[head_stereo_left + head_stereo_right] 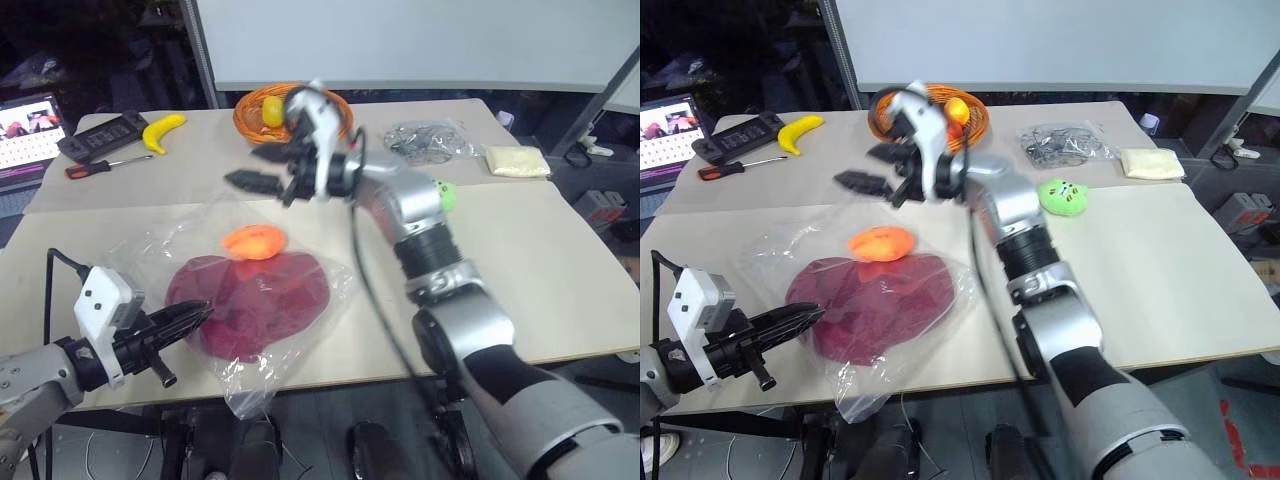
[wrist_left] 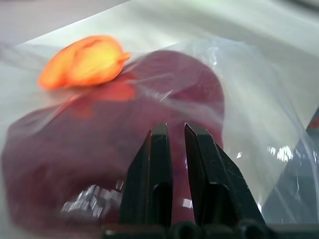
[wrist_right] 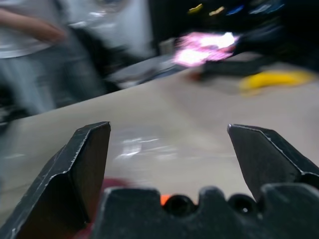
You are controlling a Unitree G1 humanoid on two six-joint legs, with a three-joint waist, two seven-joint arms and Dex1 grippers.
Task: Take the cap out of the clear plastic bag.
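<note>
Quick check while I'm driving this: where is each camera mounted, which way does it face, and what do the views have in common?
Left eye and right eye: on the head, looking forward and down over the table; both arms show, right hand open above the bag, left hand at the bag's near edge.
Left wrist: along the left hand's nearly closed fingers, facing the cap through the bag, orange toy behind.
Right wrist: along the right hand's wide-open fingers, across the table toward the banana and a person.
Shared: cap, bag and orange toy appear in head and left wrist views.

A dark red soft fabric cap [image 1: 875, 305] lies inside the crinkly clear plastic bag [image 1: 855, 385] on the beige counter [image 1: 1160, 290]. The left hand [image 1: 800, 320] nips the bag's edge; the right hand [image 1: 875, 170] hangs spread above.
</note>
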